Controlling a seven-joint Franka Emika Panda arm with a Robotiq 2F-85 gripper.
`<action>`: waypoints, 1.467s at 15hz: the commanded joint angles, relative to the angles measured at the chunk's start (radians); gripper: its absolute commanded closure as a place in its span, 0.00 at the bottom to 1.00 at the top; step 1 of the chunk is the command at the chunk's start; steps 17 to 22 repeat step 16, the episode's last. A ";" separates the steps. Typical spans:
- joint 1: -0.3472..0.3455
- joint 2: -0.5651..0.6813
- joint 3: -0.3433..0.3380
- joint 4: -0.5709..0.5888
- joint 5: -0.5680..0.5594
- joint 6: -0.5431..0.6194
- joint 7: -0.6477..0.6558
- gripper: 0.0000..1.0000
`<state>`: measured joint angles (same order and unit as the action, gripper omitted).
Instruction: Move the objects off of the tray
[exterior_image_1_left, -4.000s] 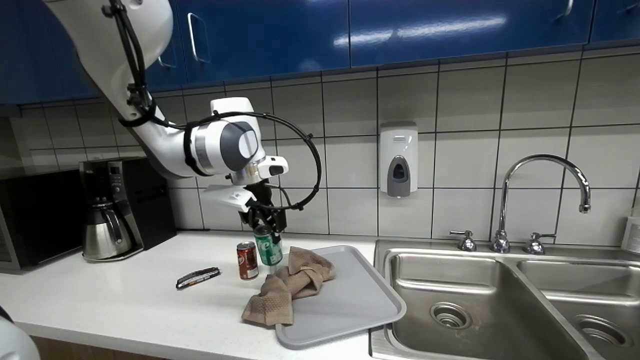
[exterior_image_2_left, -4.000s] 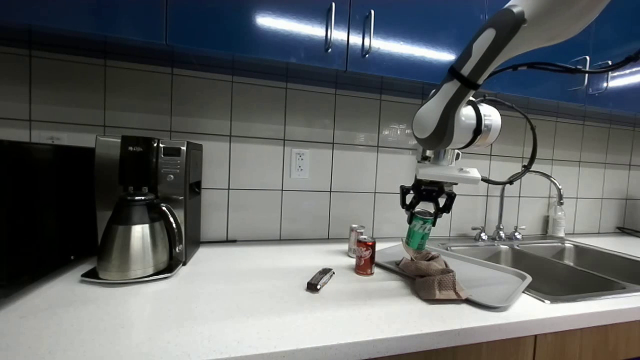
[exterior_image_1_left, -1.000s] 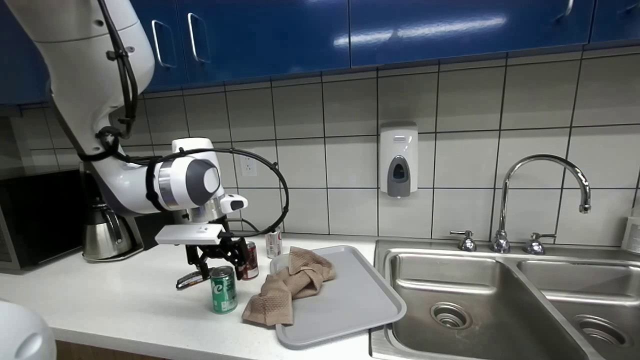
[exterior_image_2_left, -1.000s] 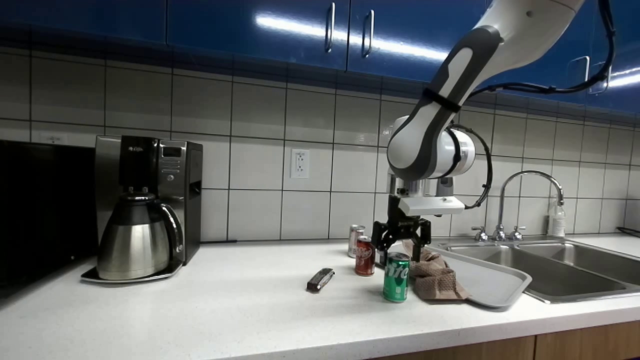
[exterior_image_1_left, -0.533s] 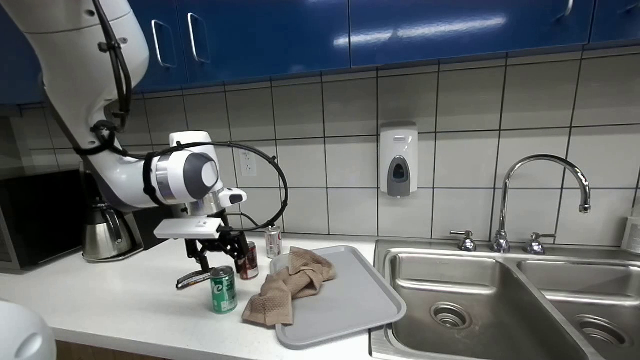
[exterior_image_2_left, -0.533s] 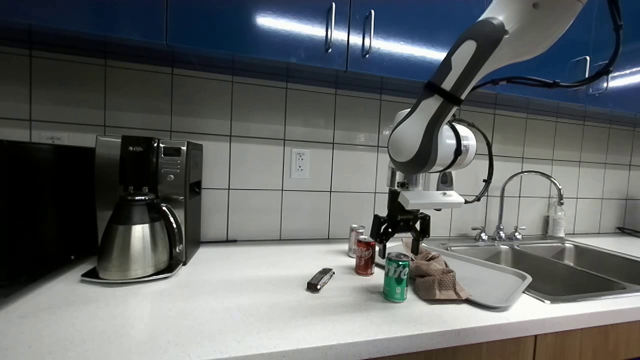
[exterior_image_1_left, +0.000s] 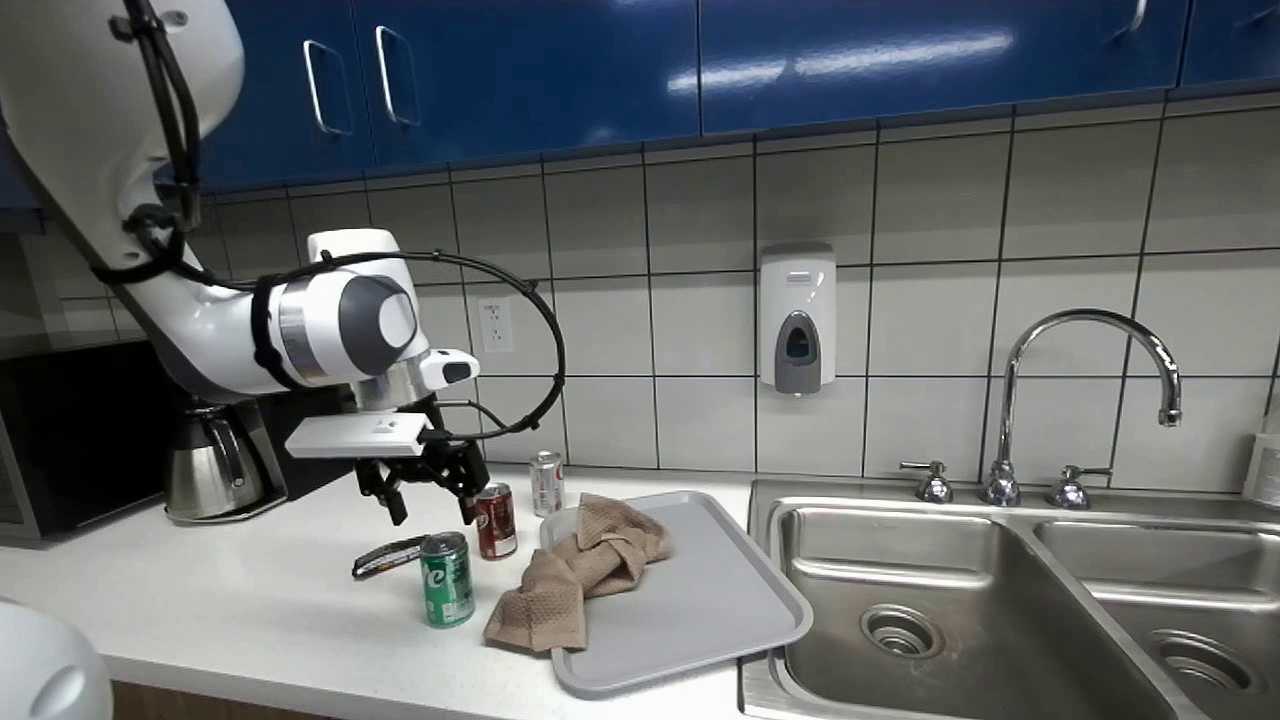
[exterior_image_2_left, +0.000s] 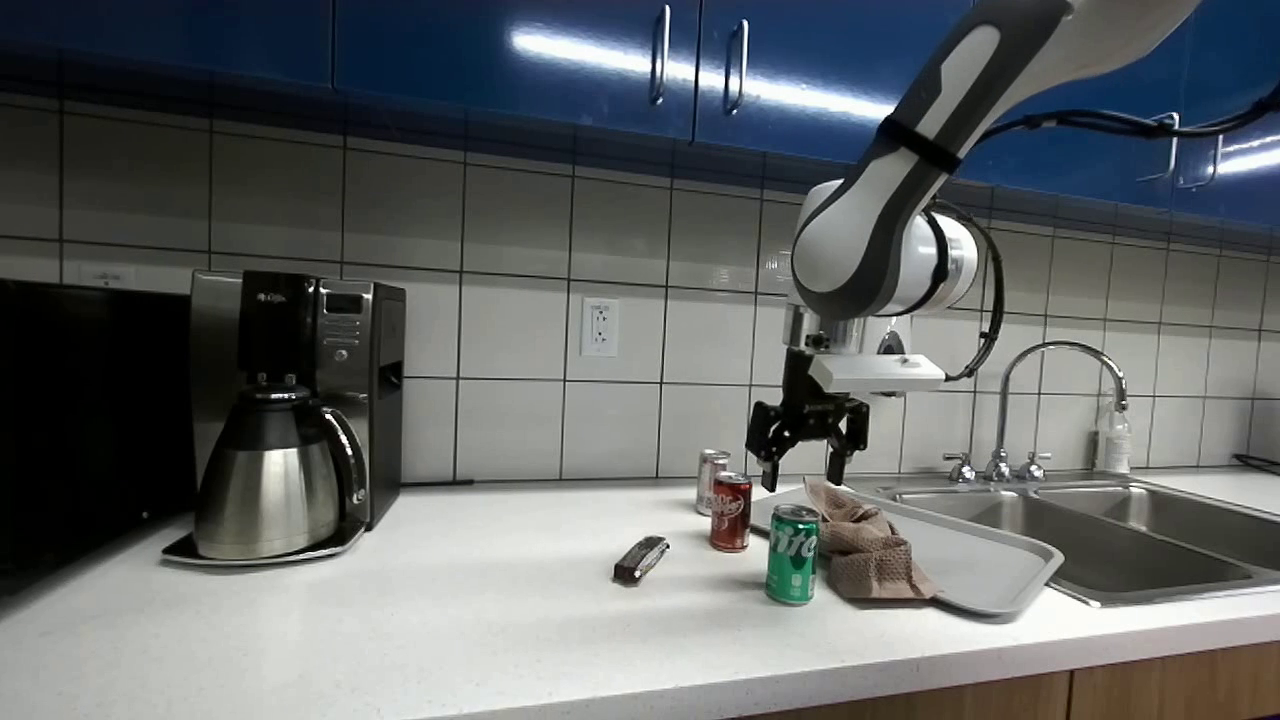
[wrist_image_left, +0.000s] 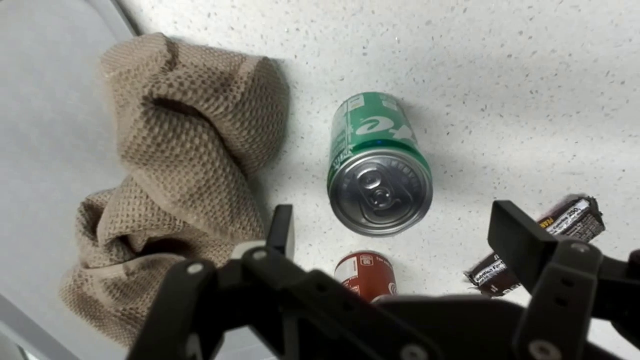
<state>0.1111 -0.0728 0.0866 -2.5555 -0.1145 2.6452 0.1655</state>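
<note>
The grey tray (exterior_image_1_left: 700, 610) bears a crumpled brown cloth (exterior_image_1_left: 590, 560), which hangs over the tray's edge onto the counter. Off the tray, a green can (exterior_image_2_left: 793, 560) stands upright on the counter beside the cloth. A red can (exterior_image_2_left: 730, 515), a silver can (exterior_image_1_left: 547, 485) and a wrapped bar (exterior_image_2_left: 640, 560) are on the counter too. My gripper (exterior_image_2_left: 802, 482) hovers above the cans, open, with nothing between its fingers. In the wrist view the green can (wrist_image_left: 375, 130) shows below and ahead of the spread fingertips; the gripper's body partly covers the red can (wrist_image_left: 367, 272).
A steel sink (exterior_image_1_left: 900, 560) with a faucet (exterior_image_1_left: 1090, 320) adjoins the tray's side. A coffee maker (exterior_image_2_left: 290, 420) stands at the far end of the counter. Blue cabinets (exterior_image_2_left: 520, 70) hang overhead, and a soap dispenser (exterior_image_1_left: 797, 320) is on the tiled wall.
Four seconds ago my gripper held the green can above the cloth and tray. A second ago the can stood on the counter between parted fingers; since then the gripper has risen away from it.
</note>
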 joint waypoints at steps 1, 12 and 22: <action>-0.004 -0.104 0.017 -0.062 -0.014 -0.038 -0.023 0.00; -0.009 -0.189 0.032 -0.130 0.004 -0.040 -0.058 0.00; -0.009 -0.188 0.031 -0.134 0.004 -0.039 -0.059 0.00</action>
